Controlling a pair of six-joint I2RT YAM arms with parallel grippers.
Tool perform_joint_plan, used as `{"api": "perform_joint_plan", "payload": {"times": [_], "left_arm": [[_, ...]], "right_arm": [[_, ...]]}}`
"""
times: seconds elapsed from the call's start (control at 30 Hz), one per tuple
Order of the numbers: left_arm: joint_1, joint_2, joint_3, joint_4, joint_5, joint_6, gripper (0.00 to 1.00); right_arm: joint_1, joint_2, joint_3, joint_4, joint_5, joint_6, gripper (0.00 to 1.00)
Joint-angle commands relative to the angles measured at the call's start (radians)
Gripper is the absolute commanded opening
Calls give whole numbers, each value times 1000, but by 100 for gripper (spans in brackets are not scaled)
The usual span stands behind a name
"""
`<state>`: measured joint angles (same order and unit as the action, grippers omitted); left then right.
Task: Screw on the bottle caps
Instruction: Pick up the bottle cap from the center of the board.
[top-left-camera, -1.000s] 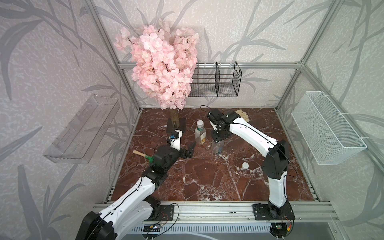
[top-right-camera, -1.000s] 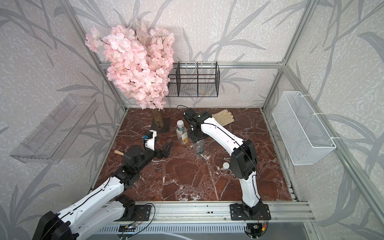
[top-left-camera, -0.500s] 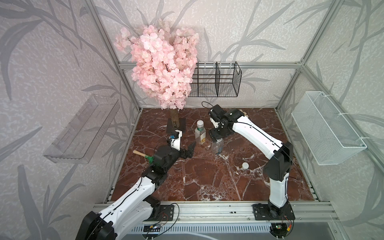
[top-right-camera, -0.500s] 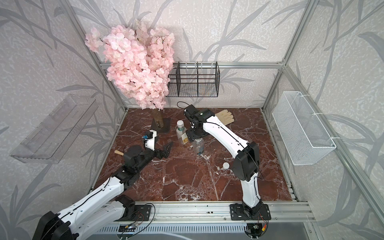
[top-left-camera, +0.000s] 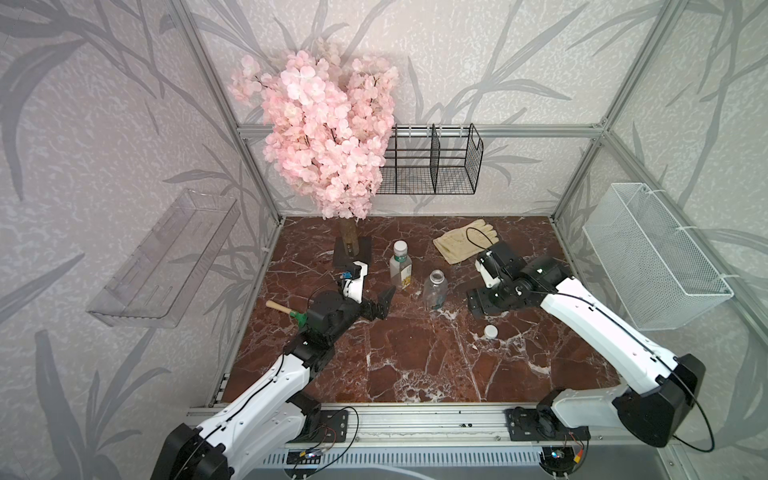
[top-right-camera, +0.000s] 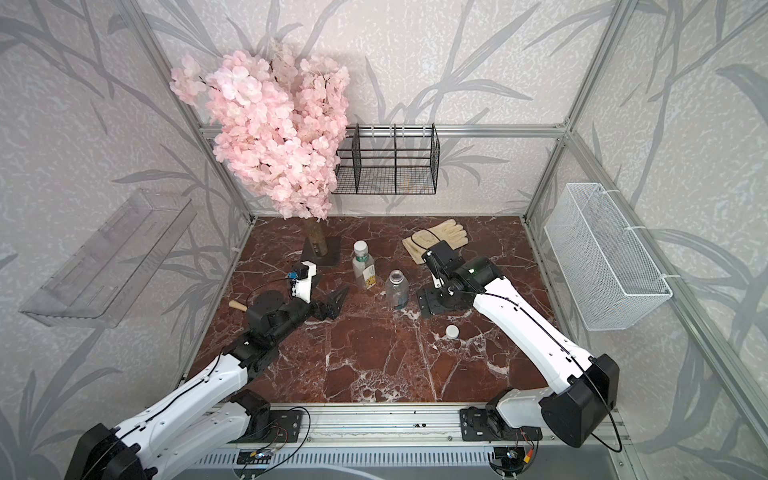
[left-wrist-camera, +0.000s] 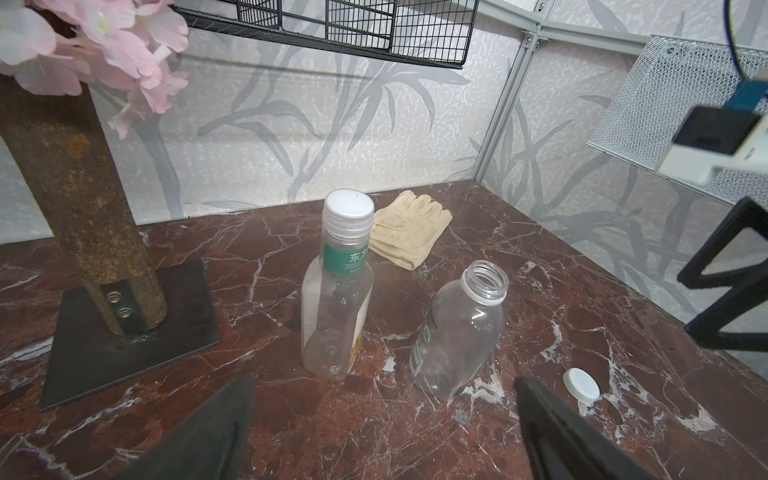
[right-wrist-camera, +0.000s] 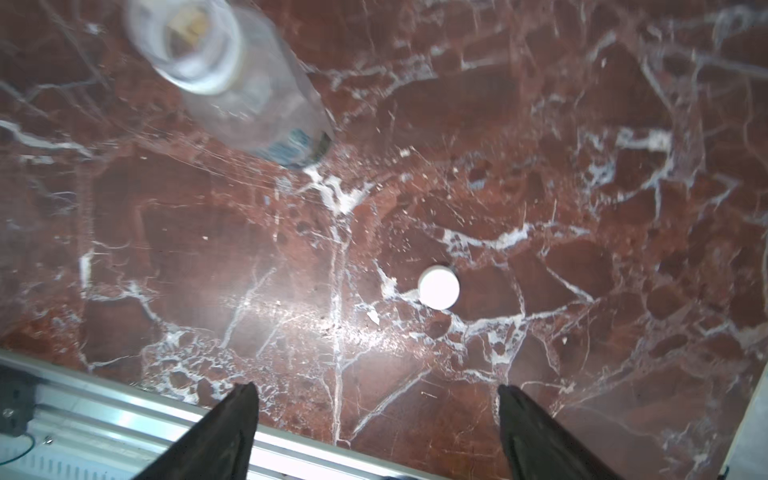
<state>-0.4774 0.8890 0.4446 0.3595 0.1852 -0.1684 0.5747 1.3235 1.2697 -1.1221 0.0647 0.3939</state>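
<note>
- Lying at the left edge of the red-brown marble tabletop (top-left-camera: 415, 353): a wooden-handled tool with a green head (top-left-camera: 286, 311).
- Left gripper (top-left-camera: 380, 302): well above the marble, jaws spread wide, nothing between them, facing the two bottles.
- Clear plastic bottle with green neck band and white-yellow label (left-wrist-camera: 336, 307): upright, just right of the left gripper in both top views. A white ribbed screw cap (left-wrist-camera: 348, 208) sits on its neck.
- Rounder clear plastic bottle with blue label at its base (top-left-camera: 435, 289): upright, beside the first but apart from it, mouth uncovered.
- Small white round plastic cap (right-wrist-camera: 439, 287): loose on the marble, nearer the aluminium front rail (top-left-camera: 415, 415) than the uncovered bottle, touching neither bottle.
- Right gripper (right-wrist-camera: 376, 388): above the marble near the loose cap, jaws wide, holding nothing.
- Cream work glove (top-left-camera: 461, 241): flat at the back of the tabletop, behind the right gripper.
</note>
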Motion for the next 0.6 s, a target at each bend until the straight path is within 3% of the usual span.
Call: {"api": "perform_joint_plan", "payload": {"times": [0.0,0.27,0.57], "left_arm": [[-3,-2,10,23,18,10,100],[-4,8,11,23,30,12,100],[-7,15,10,25,25,12,100]], "right_arm": [[-42,-39,-109,74,-21,65,94],[-110,68,-237,182,-66,82,94],[-158,225,-287,267,-56,73,80]]}}
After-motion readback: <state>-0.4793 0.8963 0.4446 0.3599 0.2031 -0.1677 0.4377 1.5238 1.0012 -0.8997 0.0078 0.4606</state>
